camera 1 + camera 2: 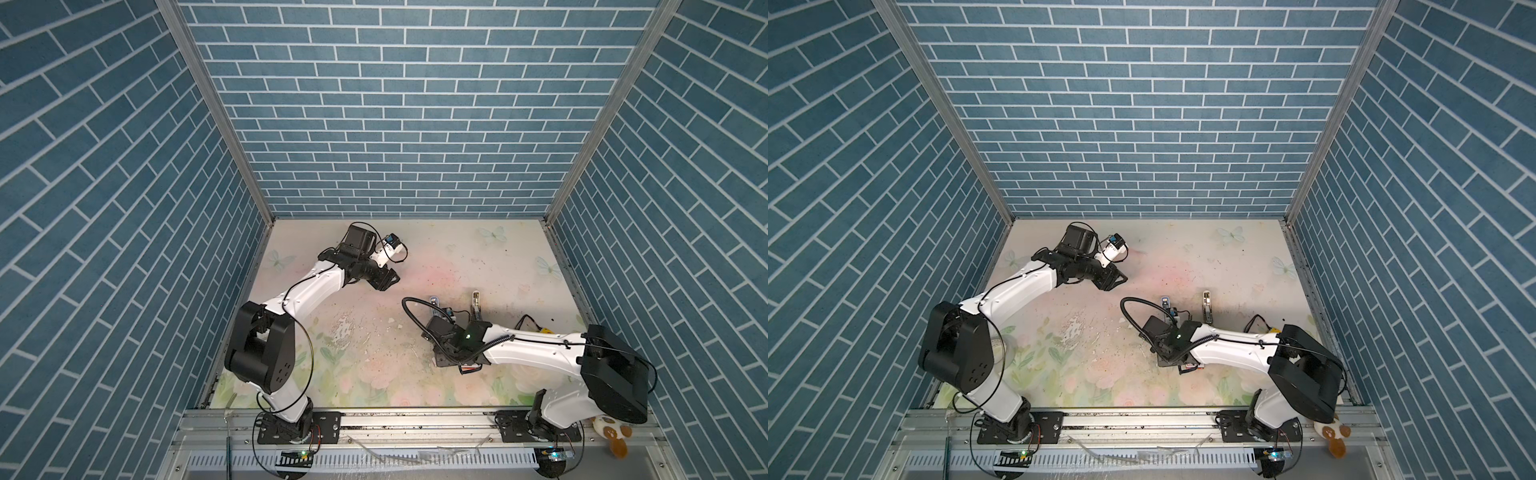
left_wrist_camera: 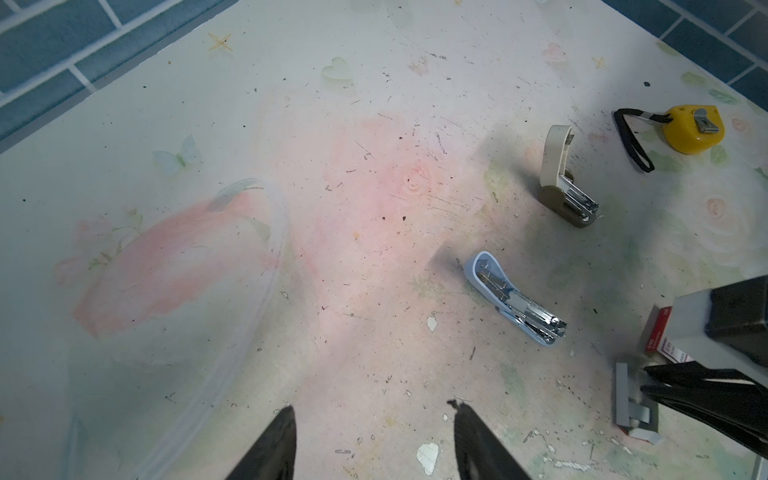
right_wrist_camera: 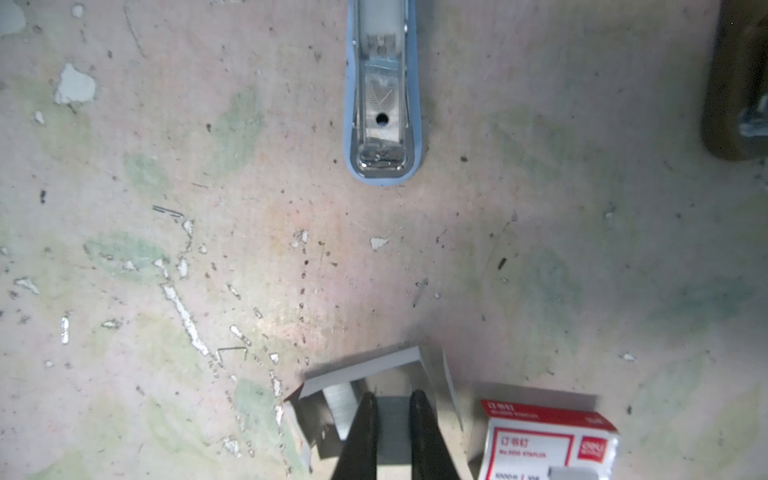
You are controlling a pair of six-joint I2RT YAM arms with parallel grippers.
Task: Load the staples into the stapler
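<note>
A: Right wrist cam, where are the staples (image 3: 340, 401) sitting?
B: They're lying in the pale tray (image 3: 365, 368) on the table (image 3: 540, 249), strips packed side by side. The right gripper (image 3: 393, 401) is reaching into it, fingers pinching one grey strip btwn them.
A: Next to the tray?
B: The red-and-white box (image 3: 548, 436) is resting just beside it. The blue stapler (image 3: 382, 108) is lying opened flat, straight ahead of the gripper and well apart from the tray, metal channel facing up.
A: Left gripper?
B: Left wrist cam: the left gripper (image 2: 375, 409) is hovering over bare table w/ fingers spread, gripping nothing. The cream stapler (image 2: 557, 166) is standing beyond the blue one, lid tipped up. The yellow tape measure (image 2: 692, 131) is lying near it.
</note>
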